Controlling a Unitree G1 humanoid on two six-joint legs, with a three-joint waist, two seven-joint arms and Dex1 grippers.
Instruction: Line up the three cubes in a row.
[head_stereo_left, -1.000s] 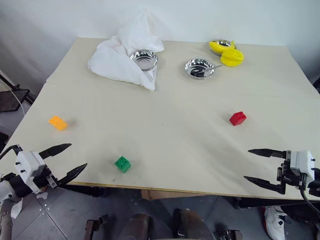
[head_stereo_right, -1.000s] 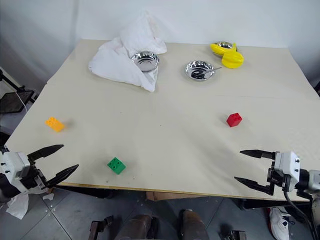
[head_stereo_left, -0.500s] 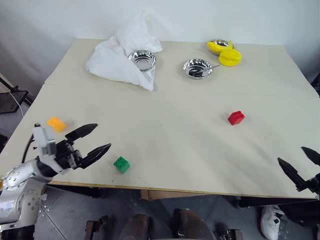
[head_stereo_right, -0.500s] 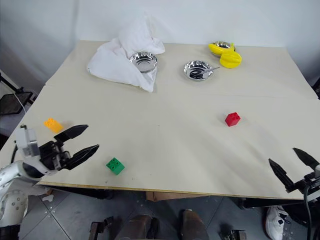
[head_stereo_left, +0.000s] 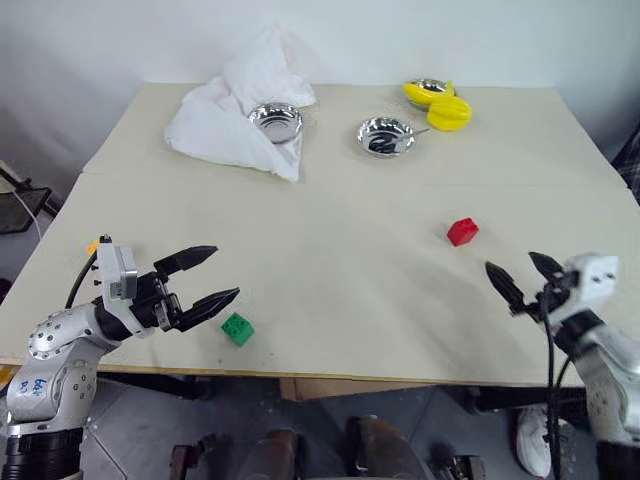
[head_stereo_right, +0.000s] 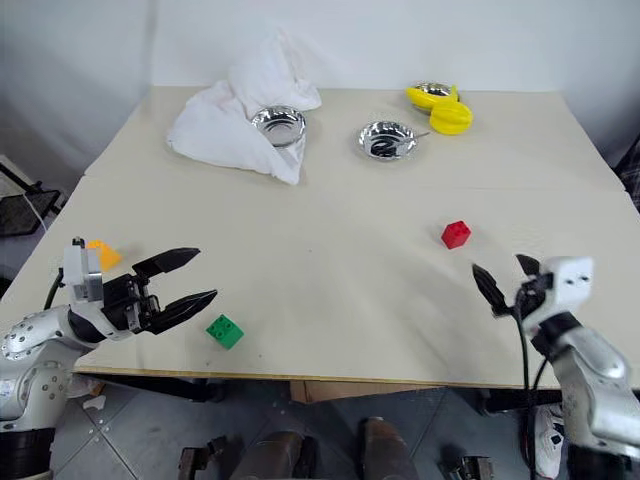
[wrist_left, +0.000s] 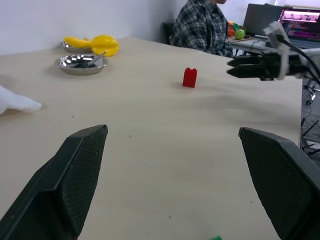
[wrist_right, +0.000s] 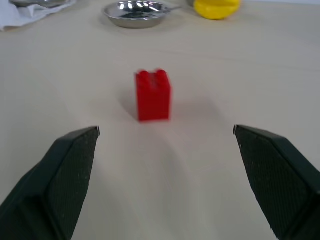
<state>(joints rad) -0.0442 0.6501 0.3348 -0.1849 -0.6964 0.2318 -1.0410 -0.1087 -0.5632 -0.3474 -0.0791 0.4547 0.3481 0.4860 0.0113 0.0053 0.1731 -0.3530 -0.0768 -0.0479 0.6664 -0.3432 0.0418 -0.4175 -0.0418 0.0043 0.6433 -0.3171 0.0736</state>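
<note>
tabletop (head_stereo_left: 330, 210): pale beige surface, carrying every item listed here.
red cube (head_stereo_left: 462, 231): sitting upright on the right half of the tabletop, studs up; taken as the landmark for all places below.
green cube (head_stereo_left: 238, 328): lying far to the left of the red cube and nearer the front edge of the tabletop, well apart from it.
orange cube (head_stereo_right: 101, 254): lying farthest left of the red cube, near the left edge of the tabletop, partly hidden behind the left arm.
row: the three cubes are standing scattered, none touching another, not forming a line.
left gripper (head_stereo_left: 215, 279): hovering far left of the red cube, just beside the green cube and not touching it; fingers (wrist_left: 75, 175) are standing spread wide, holding nothing.
right gripper (head_stereo_left: 520, 278): hovering near the red cube, on its front right side, pointing toward it; fingers (wrist_right: 70, 170) are standing spread wide with the red cube showing between them in the wrist view, apart from both.
steel bowls: one (head_stereo_left: 384, 136) is sitting well behind the red cube and slightly left; another (head_stereo_left: 275, 121) is sitting further left, on the cloth.
white cloth (head_stereo_left: 225, 120): lying crumpled at the back, far left of the red cube.
yellow objects (head_stereo_left: 440, 105): sitting at the back edge, well behind the red cube.
person (wrist_left: 202, 27): in a plaid shirt, sitting beyond the tabletop edge behind the red cube in the left wrist view.
</note>
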